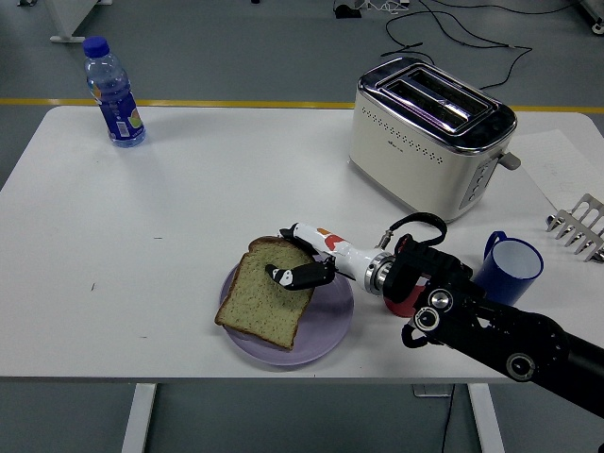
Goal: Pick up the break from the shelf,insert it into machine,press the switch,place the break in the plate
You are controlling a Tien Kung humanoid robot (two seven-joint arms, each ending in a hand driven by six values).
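Head view: bread on plate, our right hand at it.
Toaster well behind; purple plate carries the bread slice, overhanging its left rim. Our right hand pinches its top edge; a sticky release could drag it off.

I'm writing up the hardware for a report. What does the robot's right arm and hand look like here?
The right arm is black with round silver joint caps, a black cable looping above the wrist and a red cup on the table beneath it. The right hand is white with black fingertips, a red mark on its back and a silver wrist collar.
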